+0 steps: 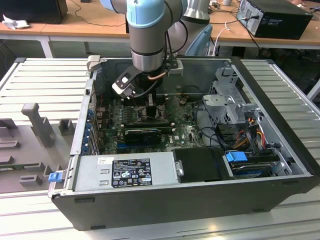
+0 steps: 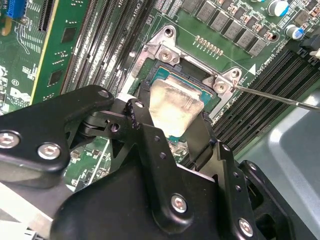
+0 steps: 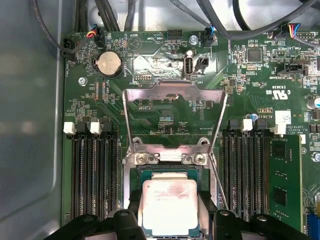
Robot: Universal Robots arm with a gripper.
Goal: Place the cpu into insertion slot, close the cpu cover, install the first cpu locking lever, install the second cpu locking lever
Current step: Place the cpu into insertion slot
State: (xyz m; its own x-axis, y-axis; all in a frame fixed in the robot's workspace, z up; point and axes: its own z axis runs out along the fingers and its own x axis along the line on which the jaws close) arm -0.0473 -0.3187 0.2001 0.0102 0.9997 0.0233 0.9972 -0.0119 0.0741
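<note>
Silver-grey cpu (image 3: 170,210) sits lower centre in the first wrist view, at the insertion slot (image 3: 165,159). My gripper (image 3: 170,200) pinches its side edges, closed to chip width. I reckon it's light, rigid, fragile: edges only.

small white print on motherboard (image 3: 250,75), sticker labels (image 1: 131,172) on power supply (image 1: 90,176)

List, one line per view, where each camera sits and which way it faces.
Exterior view: off the arm, above the open computer case, looking down into it; shows the arm and gripper.
First wrist view: at the wrist, squarely facing the motherboard and raised cpu cover; gripper's black body shows.
Second wrist view: at the wrist, obliquely facing the insertion slot; gripper's black body in the foreground.
Both wrist views share the cpu at the gripper.
</note>
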